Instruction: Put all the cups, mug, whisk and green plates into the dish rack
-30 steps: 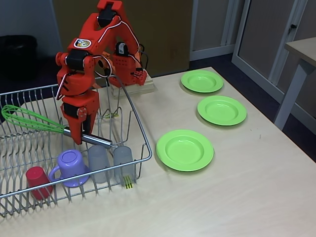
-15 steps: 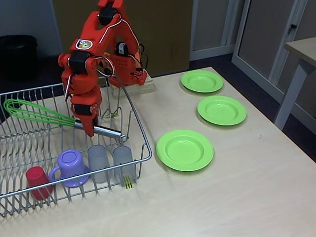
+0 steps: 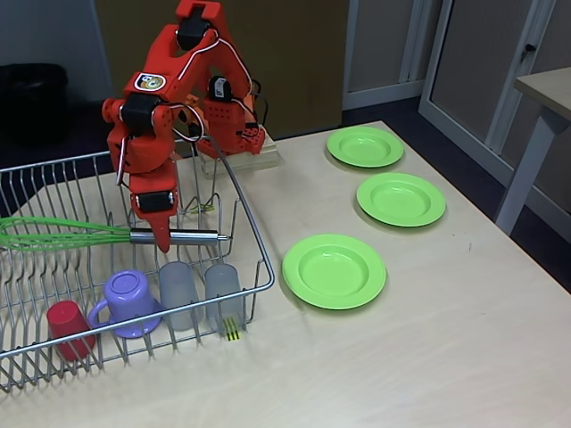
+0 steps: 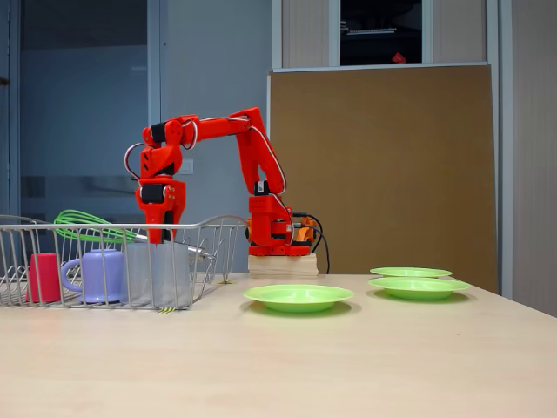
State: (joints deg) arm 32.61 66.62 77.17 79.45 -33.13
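Gripper (image 3: 161,234) clamped on whisk (image 3: 89,235) handle, held tilted in dish rack (image 3: 250,234). Red cup (image 3: 67,328), mug (image 3: 129,301), tumblers (image 3: 201,294) inside rack; green plates (image 3: 334,270) outside, right of rack. Risk: early release, handle slides through rack wires.

Cups (image 3: 196,292), mug (image 3: 129,301) and whisk (image 3: 80,235) inside dish rack (image 3: 254,259); plates (image 3: 334,270) right of it.

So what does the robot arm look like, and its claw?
The arm is bright orange-red plastic, built from blocky segments with black motors set in the joints. Thin white cables loop along it. A small round sticker sits near the wrist. The claw is the same red, narrowing to a pointed tip.
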